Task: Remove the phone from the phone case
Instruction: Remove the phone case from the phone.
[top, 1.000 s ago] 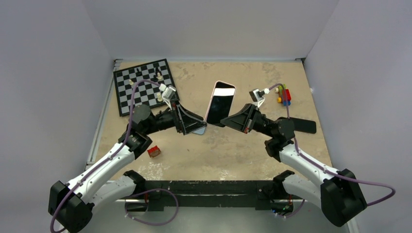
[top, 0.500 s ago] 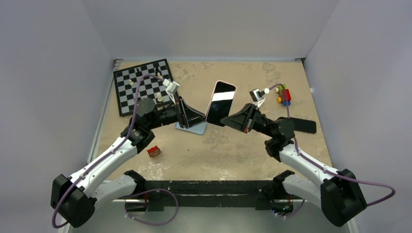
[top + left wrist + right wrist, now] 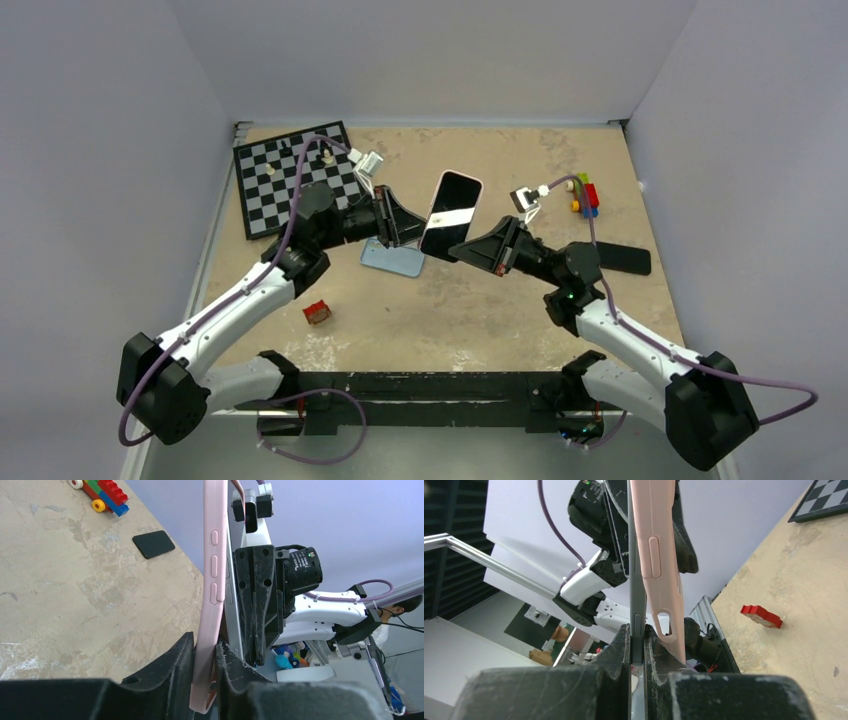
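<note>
The left gripper was clamped on the case. The right gripper, just right of it, pinched the phone.

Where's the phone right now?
Top view, mid-table, held up: the phone is pinched by the right tool, its pink case by the left tool, right of the chessboard.

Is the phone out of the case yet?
Partly out. In the right wrist view the pink case peels away from the phone near the right end effector; farther up they touch.
</note>
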### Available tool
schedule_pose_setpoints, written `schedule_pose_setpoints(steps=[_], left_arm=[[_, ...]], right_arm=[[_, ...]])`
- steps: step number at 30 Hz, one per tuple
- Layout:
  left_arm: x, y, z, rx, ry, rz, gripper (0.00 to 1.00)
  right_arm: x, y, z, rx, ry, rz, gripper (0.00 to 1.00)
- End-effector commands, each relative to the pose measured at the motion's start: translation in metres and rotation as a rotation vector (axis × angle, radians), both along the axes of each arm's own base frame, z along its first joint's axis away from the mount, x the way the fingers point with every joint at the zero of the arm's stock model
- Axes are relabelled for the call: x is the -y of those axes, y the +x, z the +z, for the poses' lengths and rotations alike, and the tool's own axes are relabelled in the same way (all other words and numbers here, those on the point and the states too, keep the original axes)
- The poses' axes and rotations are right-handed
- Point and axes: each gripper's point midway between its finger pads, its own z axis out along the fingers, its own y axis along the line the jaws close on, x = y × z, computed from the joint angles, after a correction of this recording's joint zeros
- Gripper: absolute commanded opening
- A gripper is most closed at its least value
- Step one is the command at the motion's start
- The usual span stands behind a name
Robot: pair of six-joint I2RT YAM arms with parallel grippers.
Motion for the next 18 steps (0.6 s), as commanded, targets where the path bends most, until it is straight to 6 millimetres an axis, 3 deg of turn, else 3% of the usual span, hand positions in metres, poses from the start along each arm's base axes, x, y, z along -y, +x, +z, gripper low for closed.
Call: schedule_pose_setpoints(steps=[1, 5, 12, 18], left_arm=[[-0.001, 0.014, 0.040, 0.102, -0.059, 0.066, 0.20], [-0.015, 0.031, 0.022, 0.051, 0.036, 0.203, 0.00], [-0.055, 0.053, -0.020, -0.089, 0.188, 0.482, 0.00], [-0.094, 0.058, -0.058, -0.219, 0.281, 0.703, 0.00]], right_arm=[[-0.003, -0.020, 0.024, 0.126, 0.025, 0.038, 0.00], [-0.003, -0.021, 0.022, 0.120, 0.020, 0.034, 0.00], [-0.002, -0.023, 0.025, 0.132, 0.019, 0.032, 0.00], [-0.001, -0.026, 0.032, 0.153, 0.026, 0.029, 0.00]])
